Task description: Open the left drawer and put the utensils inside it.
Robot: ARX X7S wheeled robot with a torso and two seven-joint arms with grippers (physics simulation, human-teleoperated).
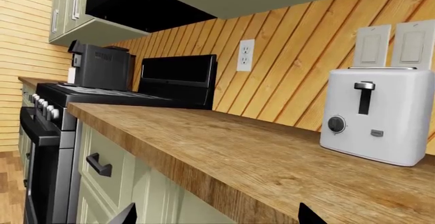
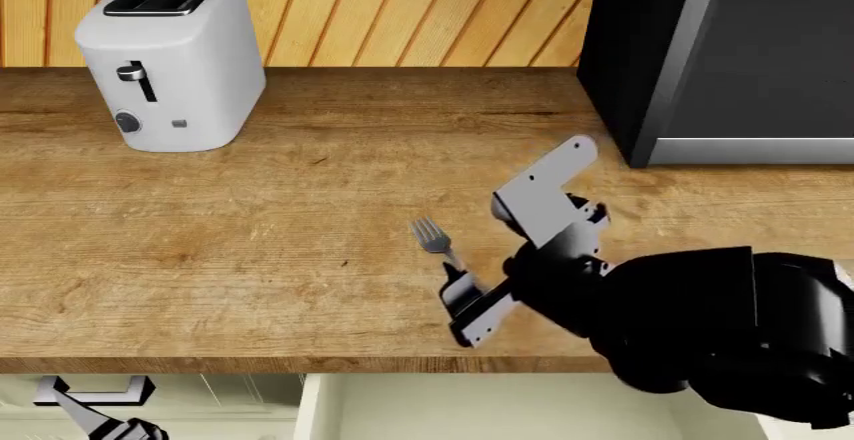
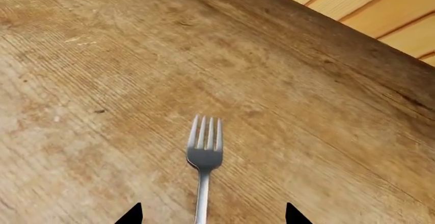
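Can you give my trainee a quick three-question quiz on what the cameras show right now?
1. True or false: the fork lies on the wooden countertop with its tines toward the wall.
2. Which appliance stands at the head view's upper left? A) kettle B) white toaster C) blender
3. Fill in: the right gripper has its fingertips on either side of the fork's ____.

Key:
1. True.
2. B.
3. Handle; the right wrist view shows the fingertips spread, not yet closed on it.
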